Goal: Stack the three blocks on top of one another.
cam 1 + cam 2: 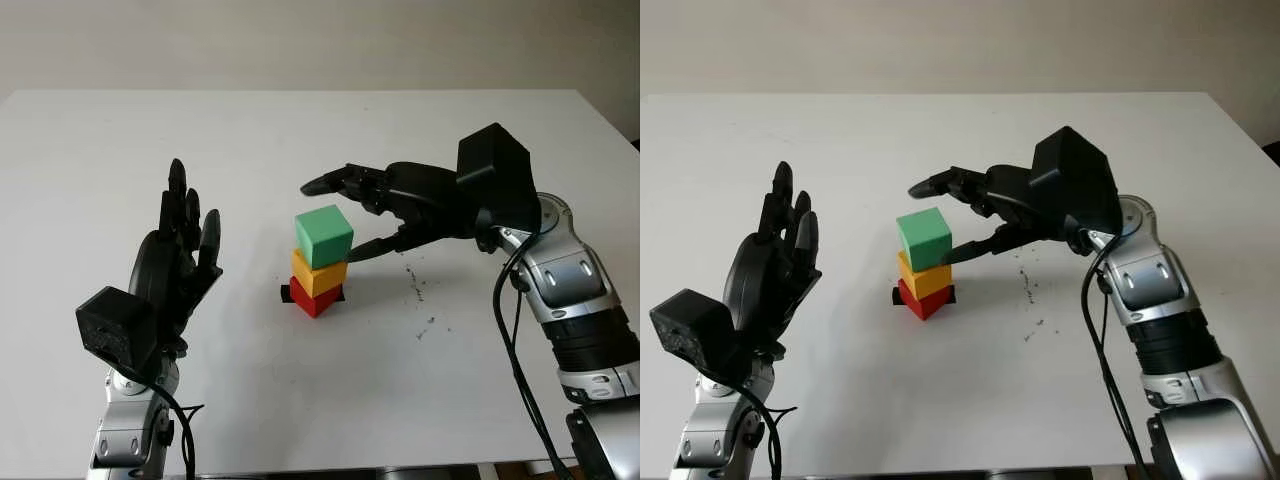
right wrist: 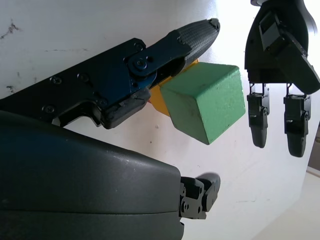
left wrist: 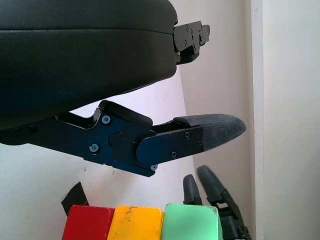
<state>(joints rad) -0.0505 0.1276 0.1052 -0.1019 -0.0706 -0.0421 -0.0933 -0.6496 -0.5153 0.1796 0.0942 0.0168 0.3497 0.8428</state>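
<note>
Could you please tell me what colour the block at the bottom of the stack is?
Red: the bottom block shows best in the left wrist view.

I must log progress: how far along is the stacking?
Done: the green cube block sits on the yellow cube block, which sits on the red cube block. The right hand is open beside the stack, the left hand open, apart. Nothing left.

The green cube-shaped block [image 1: 324, 236] sits atop the yellow cube-shaped block [image 1: 318, 273], itself on the red cube-shaped block [image 1: 315, 298], mid-table [image 1: 300, 400], left hand [image 1: 175, 265] left, right hand [image 1: 375, 215] right.
</note>
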